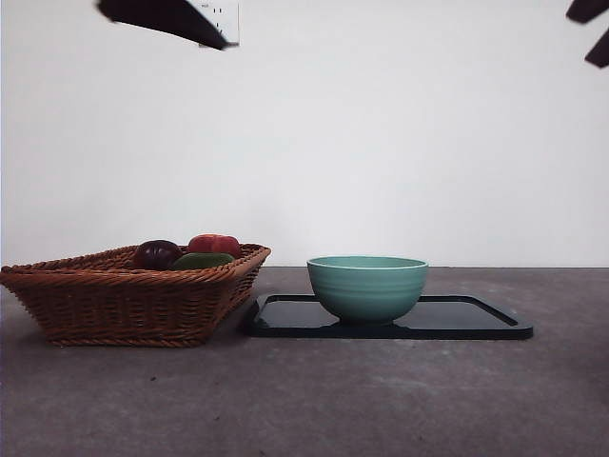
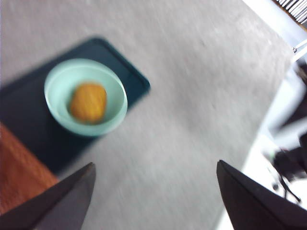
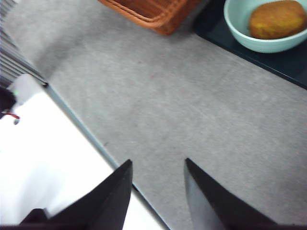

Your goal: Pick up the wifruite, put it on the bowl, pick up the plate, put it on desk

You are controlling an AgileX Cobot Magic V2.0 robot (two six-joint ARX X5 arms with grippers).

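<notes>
Left gripper gapes wide, empty; right gripper narrowly parted, empty.
Wifruite lies inside the bowl, which sits on the plate, basket at its 9 o'clock.

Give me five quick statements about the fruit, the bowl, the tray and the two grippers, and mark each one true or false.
1. The wifruite lies inside the bowl. True.
2. The bowl stands on the bare desk. False: it stands on the black tray.
3. The left gripper holds the wifruite. False: its jaws are open and empty, above the desk.
4. The wicker basket holds several fruits. True.
5. The right gripper grips the tray. False: it is apart from it, holding nothing.
</notes>
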